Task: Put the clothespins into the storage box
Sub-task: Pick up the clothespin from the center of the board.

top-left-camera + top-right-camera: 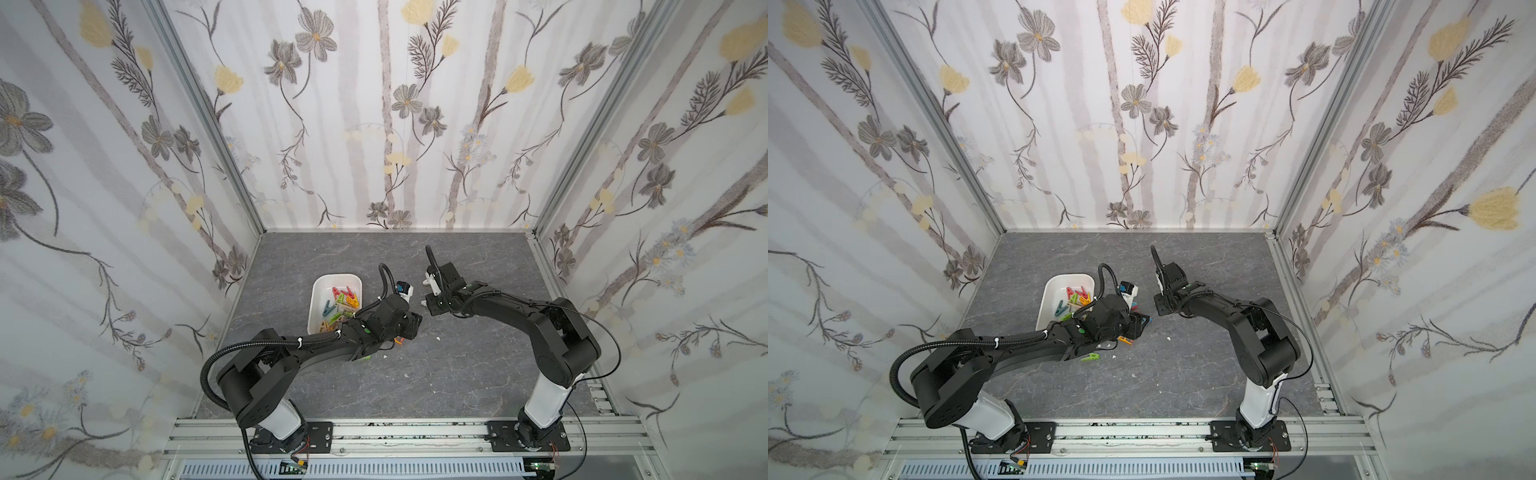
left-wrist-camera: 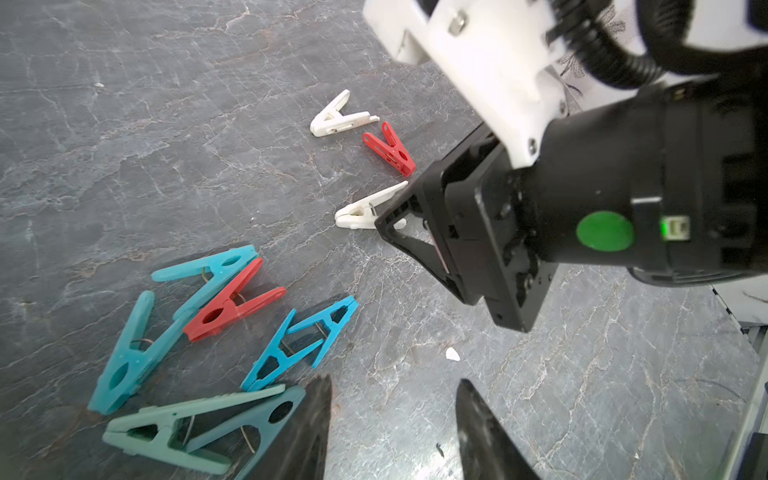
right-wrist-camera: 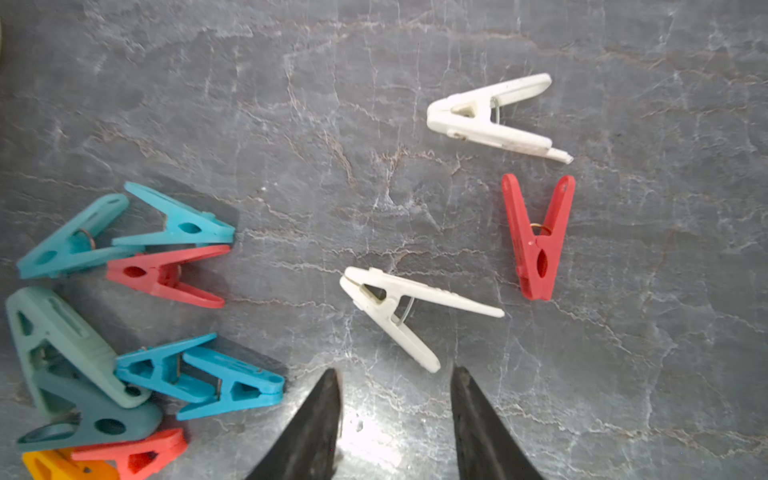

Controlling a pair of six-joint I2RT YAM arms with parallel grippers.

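Observation:
The white storage box [image 1: 316, 291] [image 1: 1050, 291] stands left of centre with several coloured clothespins [image 1: 343, 303] in it. More clothespins lie loose on the grey table: a white one [image 3: 399, 307] just ahead of my right gripper [image 3: 395, 370], a red one [image 3: 538, 237], another white one [image 3: 490, 116], and a teal, blue and red cluster [image 3: 124, 311] [image 2: 208, 324]. My right gripper hangs open and empty above the table. My left gripper [image 2: 395, 380] is open and empty too, with a green-grey clothespin [image 2: 199, 428] beside one finger. In both top views the grippers nearly meet.
A green clothespin [image 1: 1090, 356] and an orange one [image 1: 1124, 340] lie under the left arm. Small white flecks [image 2: 452, 354] dot the table. Flowered walls enclose three sides, and an aluminium rail [image 1: 415, 432] carries both arm bases at the front.

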